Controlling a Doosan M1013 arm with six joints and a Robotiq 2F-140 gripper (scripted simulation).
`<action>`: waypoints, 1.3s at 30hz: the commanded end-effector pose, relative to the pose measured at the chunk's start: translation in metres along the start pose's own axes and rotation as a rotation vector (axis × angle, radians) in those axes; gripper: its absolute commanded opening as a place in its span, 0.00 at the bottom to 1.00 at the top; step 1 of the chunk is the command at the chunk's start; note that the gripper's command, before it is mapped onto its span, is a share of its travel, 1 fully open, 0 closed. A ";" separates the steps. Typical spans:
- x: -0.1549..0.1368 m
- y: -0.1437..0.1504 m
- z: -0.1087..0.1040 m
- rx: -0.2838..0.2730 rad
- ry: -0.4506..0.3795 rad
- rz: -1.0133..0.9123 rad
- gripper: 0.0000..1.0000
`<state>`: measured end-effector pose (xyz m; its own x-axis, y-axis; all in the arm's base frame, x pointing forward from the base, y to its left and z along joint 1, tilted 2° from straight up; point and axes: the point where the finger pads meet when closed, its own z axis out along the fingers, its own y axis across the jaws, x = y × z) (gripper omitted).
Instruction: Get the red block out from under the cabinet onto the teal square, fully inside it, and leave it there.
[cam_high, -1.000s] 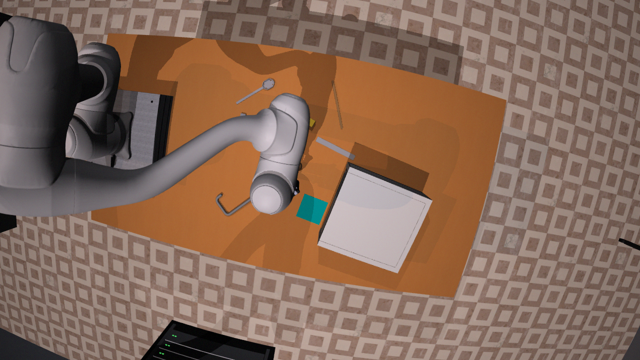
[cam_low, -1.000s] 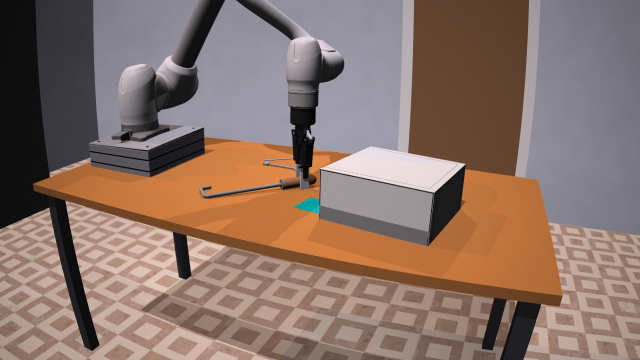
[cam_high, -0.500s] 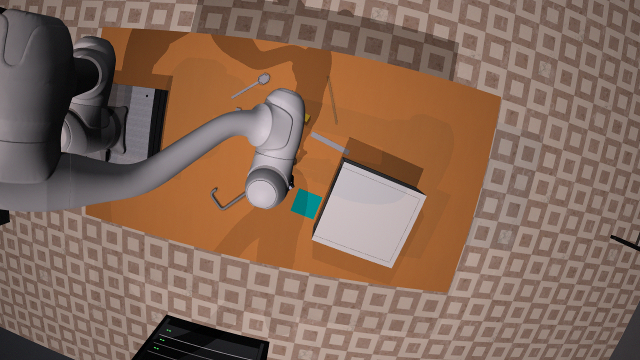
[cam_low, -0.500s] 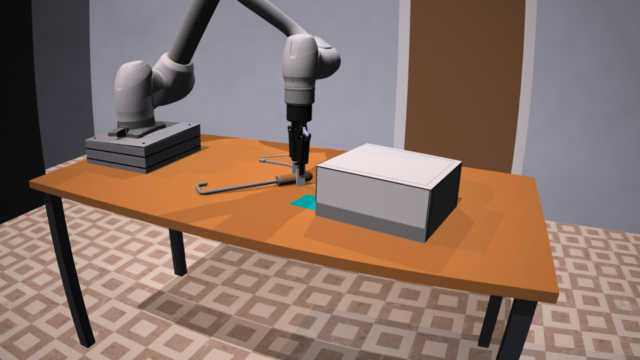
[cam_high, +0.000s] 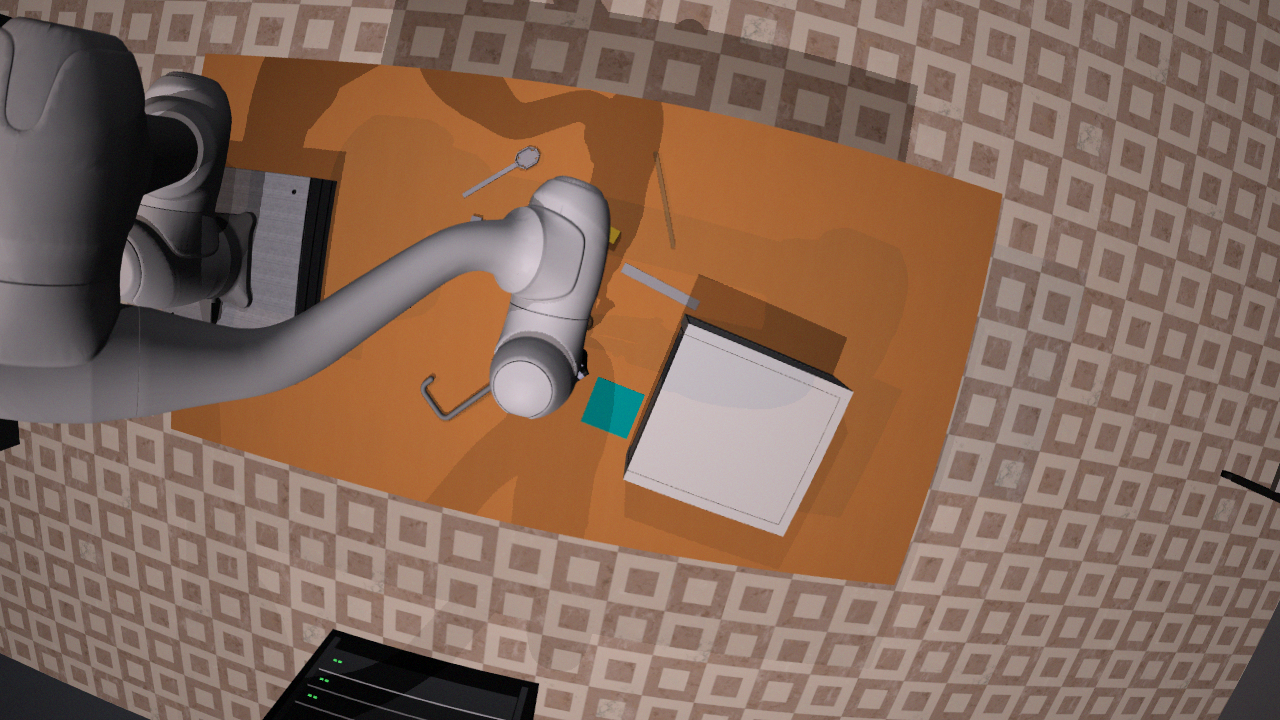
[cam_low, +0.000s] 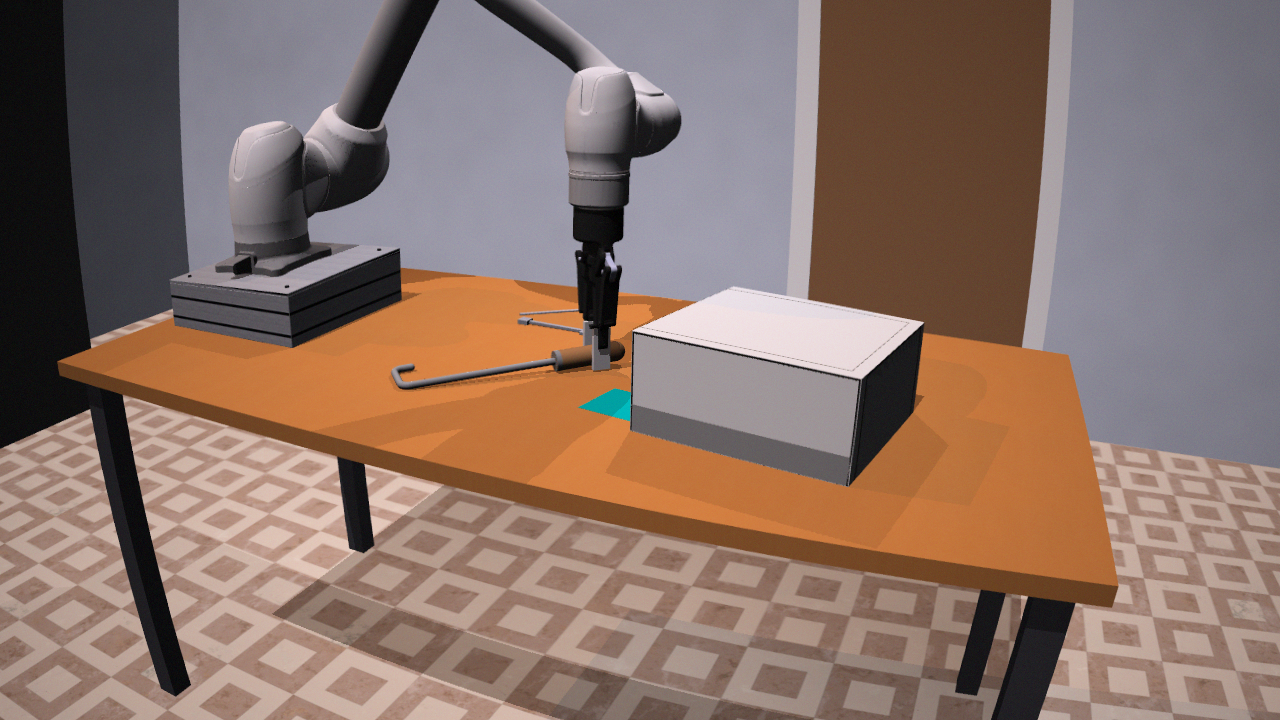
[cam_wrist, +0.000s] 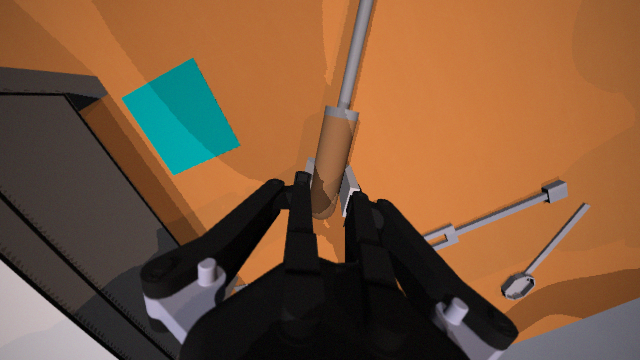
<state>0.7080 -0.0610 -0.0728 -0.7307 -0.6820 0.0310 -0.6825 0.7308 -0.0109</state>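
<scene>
My gripper is shut on the brown handle of a hook tool, at table height; it also shows in the exterior view. The tool's grey rod runs away from the handle to a bent hook end, also seen from above. The teal square lies on the orange table between my gripper and the white cabinet; it also shows in the wrist view. The cabinet stands with a dark gap along its bottom. The red block is hidden from all views.
Other tools lie behind my gripper: a rod with a square end, a rod with a round flat end, a thin stick, a grey flat bar and a small yellow piece. The arm's base stands at the table's left.
</scene>
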 end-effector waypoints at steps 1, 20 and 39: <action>0.000 0.000 -0.002 0.000 0.000 0.000 0.00; 0.000 0.001 -0.002 0.000 0.000 -0.015 0.00; 0.005 0.010 -0.002 0.000 0.000 -0.151 0.00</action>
<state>0.6991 -0.0574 -0.0709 -0.6352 -0.7717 0.0331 -0.7722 0.6353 -0.0072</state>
